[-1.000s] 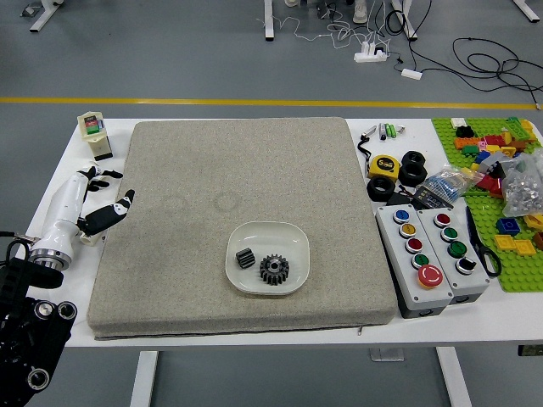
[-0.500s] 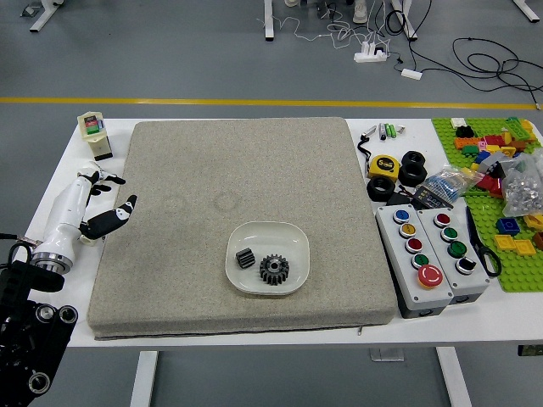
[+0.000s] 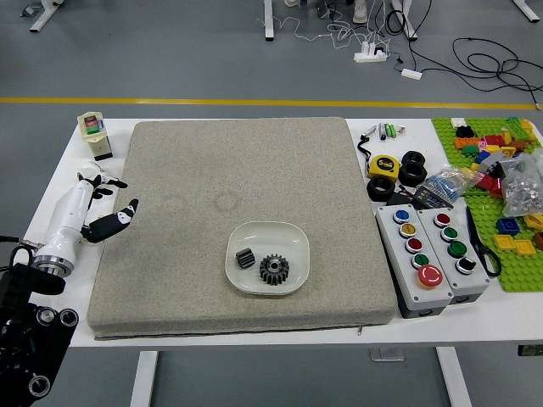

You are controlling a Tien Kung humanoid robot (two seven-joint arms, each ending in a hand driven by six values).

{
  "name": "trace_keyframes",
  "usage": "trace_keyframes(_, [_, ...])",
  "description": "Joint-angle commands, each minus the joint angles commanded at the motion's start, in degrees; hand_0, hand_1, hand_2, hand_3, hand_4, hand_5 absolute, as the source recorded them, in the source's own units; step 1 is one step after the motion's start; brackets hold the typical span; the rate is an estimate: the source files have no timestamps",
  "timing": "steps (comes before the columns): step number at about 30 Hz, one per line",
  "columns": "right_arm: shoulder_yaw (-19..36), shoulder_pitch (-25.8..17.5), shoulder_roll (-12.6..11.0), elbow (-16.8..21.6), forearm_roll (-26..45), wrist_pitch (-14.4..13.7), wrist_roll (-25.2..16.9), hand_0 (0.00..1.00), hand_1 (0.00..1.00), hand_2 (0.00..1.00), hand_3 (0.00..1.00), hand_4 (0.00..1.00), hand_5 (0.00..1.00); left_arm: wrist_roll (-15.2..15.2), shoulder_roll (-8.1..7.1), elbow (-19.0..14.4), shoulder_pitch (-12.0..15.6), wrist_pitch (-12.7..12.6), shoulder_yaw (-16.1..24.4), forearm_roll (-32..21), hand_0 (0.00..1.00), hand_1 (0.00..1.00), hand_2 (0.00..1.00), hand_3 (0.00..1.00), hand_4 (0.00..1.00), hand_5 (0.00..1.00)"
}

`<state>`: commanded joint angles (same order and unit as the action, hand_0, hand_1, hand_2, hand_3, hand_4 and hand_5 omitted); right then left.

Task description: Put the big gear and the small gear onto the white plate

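Beginning with our left hand (image 3: 83, 197), the white and black five-fingered one, we find its fingers spread and loosely bent, with nothing between them. Over the last second it has shifted only a little, toward the surface's near edge and slightly in toward the grey-beige fabric mat (image 3: 187, 195); it is at the mat's left side, with its black thumb reaching over the mat's edge. Our right arm is out of view. Well apart from the hand, near the middle of the mat's near half, sits the white, round-cornered shallow plate (image 3: 276, 240), unmoved since the earlier views. Inside it are both of our pieces: the big black toothed gear (image 3: 274, 270), lying flat with its centre hole upward, and just to its left the small black ribbed gear (image 3: 245, 258), which seems to lie on its side. Neither has shifted, so the only change is in our arm. For the task, we judge that the placing is done and the slight motion is the arm settling at rest; all we would need now is to keep clear of the plate.
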<state>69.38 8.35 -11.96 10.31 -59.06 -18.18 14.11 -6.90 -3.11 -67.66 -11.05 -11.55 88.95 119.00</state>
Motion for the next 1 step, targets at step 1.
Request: trace_keyframes(1, [-0.03,0.05,-0.01,0.00,0.10,-0.01,-0.02,0.602,0.610,0.698,0.550,0.743,0.651,-0.01,-0.01,-0.03,-0.03,0.01,-0.04,-0.17,0.623,0.661,0.771,0.600,0.706,0.331])
